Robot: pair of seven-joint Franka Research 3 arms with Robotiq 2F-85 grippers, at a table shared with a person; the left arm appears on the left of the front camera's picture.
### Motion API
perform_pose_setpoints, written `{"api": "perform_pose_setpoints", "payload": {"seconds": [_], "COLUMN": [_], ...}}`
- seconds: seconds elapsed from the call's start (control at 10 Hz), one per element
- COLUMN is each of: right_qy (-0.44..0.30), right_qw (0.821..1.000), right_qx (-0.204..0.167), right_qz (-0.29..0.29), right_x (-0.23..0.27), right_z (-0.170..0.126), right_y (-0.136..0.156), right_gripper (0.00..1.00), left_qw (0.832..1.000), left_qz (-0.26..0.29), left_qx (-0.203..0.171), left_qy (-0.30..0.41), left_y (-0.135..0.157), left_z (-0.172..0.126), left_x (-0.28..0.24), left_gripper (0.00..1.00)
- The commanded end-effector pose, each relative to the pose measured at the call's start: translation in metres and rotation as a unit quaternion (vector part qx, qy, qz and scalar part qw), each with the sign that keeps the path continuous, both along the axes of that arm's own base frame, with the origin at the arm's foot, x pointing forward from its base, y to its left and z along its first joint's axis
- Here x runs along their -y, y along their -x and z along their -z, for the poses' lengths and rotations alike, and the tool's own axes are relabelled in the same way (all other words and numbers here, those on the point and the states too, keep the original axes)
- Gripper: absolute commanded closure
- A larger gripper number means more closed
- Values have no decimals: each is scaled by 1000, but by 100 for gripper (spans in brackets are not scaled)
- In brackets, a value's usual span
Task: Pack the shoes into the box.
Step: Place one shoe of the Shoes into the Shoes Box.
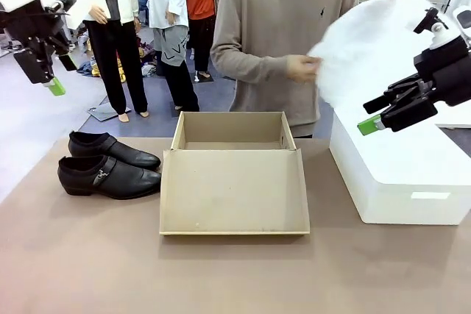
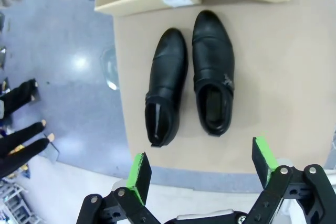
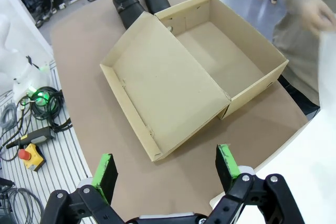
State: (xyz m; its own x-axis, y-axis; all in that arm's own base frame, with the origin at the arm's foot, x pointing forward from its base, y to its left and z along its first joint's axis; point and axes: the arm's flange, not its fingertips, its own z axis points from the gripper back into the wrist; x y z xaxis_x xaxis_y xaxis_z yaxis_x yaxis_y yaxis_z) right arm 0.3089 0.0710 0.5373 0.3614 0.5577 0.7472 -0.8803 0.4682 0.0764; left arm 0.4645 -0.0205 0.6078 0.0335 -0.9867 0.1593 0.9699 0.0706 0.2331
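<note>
Shoes (image 1: 109, 165) side by side on surface (image 1: 221, 277), left of open box (image 1: 234, 182), toes toward it | left end effector (image 2: 202, 165) spread, hovering above them, nearer arm | right end effector (image 3: 165, 167) spread, above box side

This is looking like a robot lab: coiled cables (image 3: 46, 103) and a red stop button (image 3: 24, 156) are lying on slatted flooring (image 3: 65, 153) beside the brown bench (image 3: 84, 51), and a person (image 1: 280, 27) is standing across it, with a shiny grey floor (image 2: 68, 72) stretching beyond.
</note>
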Motion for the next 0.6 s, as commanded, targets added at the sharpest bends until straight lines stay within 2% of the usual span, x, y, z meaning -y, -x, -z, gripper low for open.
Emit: {"api": "perform_pose_setpoints", "payload": {"seconds": [0.0, 0.5], "right_qy": [-10, -10], "right_qw": [1000, 1000], "right_qx": [9, 9], "right_qz": [-13, -13], "right_x": [0, 0], "right_z": [0, 0], "right_y": [-4, -4], "right_gripper": [0, 0], "left_qw": [1000, 1000], "left_qz": [-11, -7], "left_qx": [0, -1], "left_qy": [-22, -8], "left_y": [-13, -8], "left_z": [1, 3], "left_x": [-6, -5], "left_gripper": [0, 0]}}
